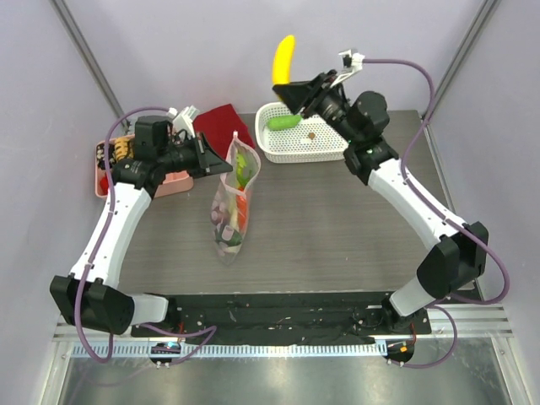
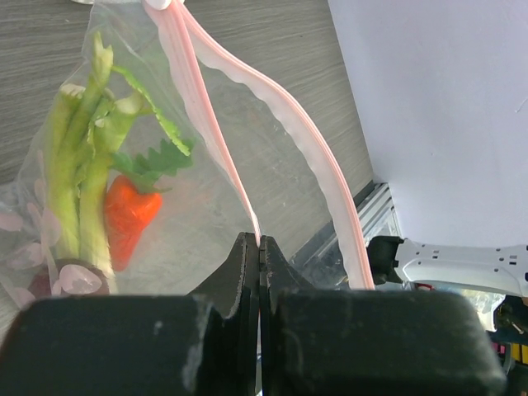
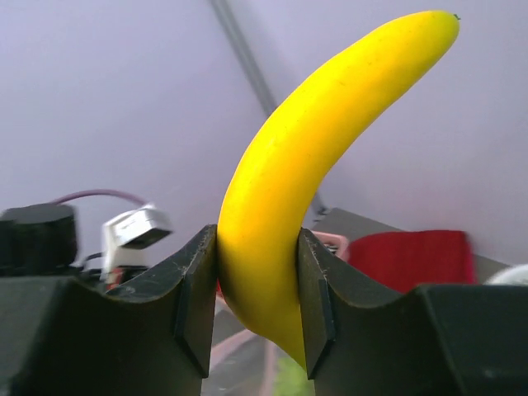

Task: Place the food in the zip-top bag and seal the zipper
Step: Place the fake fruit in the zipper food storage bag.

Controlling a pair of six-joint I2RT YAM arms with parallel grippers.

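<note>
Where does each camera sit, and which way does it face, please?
Top external: above, behind the bases, looking down on the grey wood-grain table; both arms show.
Left wrist: on the left arm, looking along the shut left gripper pinching the pink zipper strip of the clear pink-dotted plastic bag.
Right wrist: on the right arm, looking past the right gripper clamped on the curved yellow banana.
Shared: top also shows bag, banana.

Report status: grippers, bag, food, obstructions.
Left gripper shut on zip-top bag rim, mouth open. Right gripper shut on banana, aloft by basket. Green piece in basket. No obstruction seen.
</note>
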